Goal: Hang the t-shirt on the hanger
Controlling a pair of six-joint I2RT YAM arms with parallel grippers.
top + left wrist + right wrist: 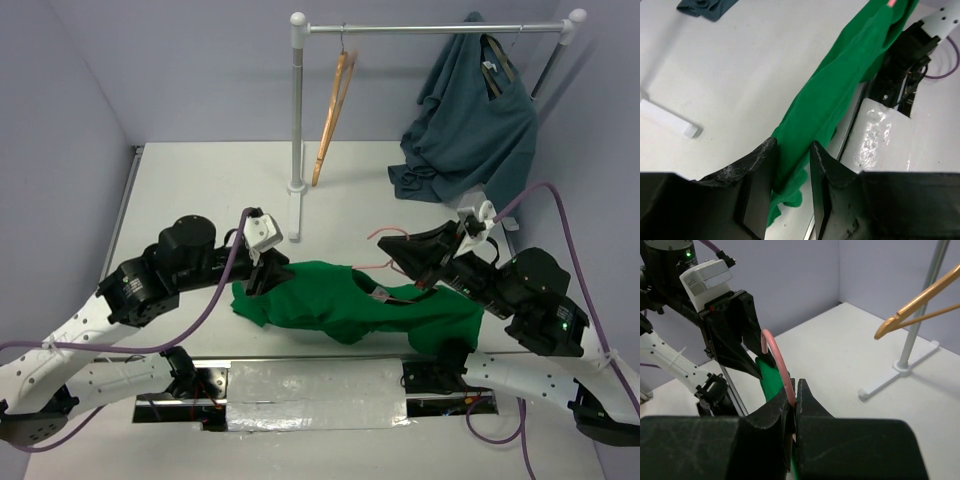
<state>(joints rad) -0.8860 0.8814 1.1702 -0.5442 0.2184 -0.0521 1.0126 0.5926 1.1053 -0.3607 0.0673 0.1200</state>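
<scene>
The t-shirt hangs stretched in a long bunch above the near edge of the bench, between the 2 arms. The hanger is at the shirt's right end: its hook rises clear of the cloth, and a short piece of pink wire shows at the neck. The rest of the frame is hidden, probably inside the shirt.

The right gripper has its jaws clenched on the wire just below the hook. The left gripper is at the shirt's left end with its jaws parted. A fold of green cloth runs between them, seemingly loose rather than pinched, though the wrist view does not settle that.

I judge that the shirt is being dressed over the hanger's arms and is not yet seated. Next, the left jaws need a fresh hold on the bunched shoulder, to spread it over the hidden wire arm while the right keeps the hanger steady.
</scene>
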